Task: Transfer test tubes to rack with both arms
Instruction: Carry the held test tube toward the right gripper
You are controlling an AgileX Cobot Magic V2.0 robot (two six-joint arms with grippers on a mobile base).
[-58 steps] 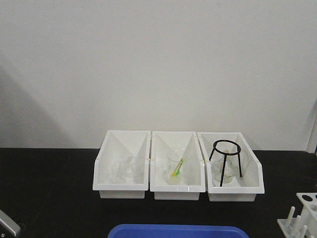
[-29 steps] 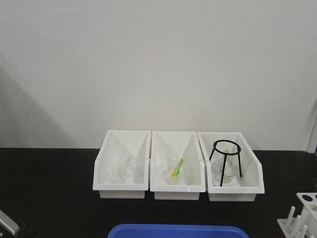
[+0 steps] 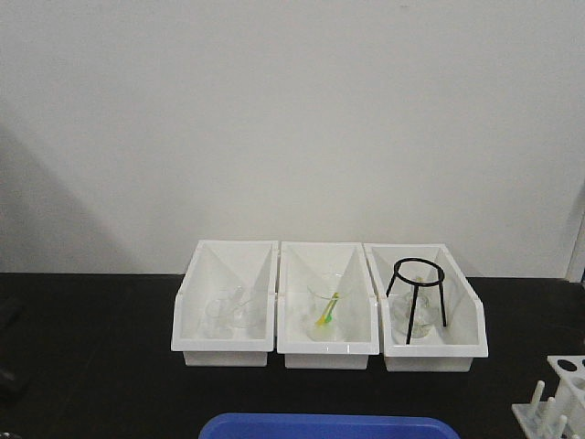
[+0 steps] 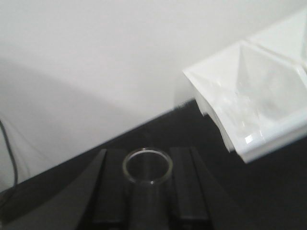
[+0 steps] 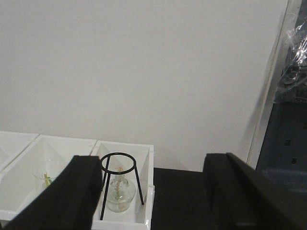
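Observation:
In the left wrist view a clear glass test tube (image 4: 147,182) stands between my left gripper's (image 4: 147,154) two black fingers, its open rim facing the camera. The fingers press on both of its sides, so the gripper is shut on it. My right gripper (image 5: 153,160) is open, its black fingers (image 5: 72,191) wide apart with nothing between them. The white rack (image 3: 553,402) shows only partly at the front view's bottom right corner, pegs up. Dark, blurred parts of my left arm appear at the front view's left edge.
Three white bins (image 3: 228,352) stand in a row by the wall on the black table. The left one (image 4: 240,129) holds clear glassware and the middle one a beaker. A black tripod stand (image 5: 120,179) is over a flask in the right one. A blue tray (image 3: 329,426) lies at the front edge.
The silver housing of the left gripper, seen at the front view's bottom left corner, has gone from that corner, and the gripper's dark parts now show higher up at the left edge. Bins, tray and rack have not moved.

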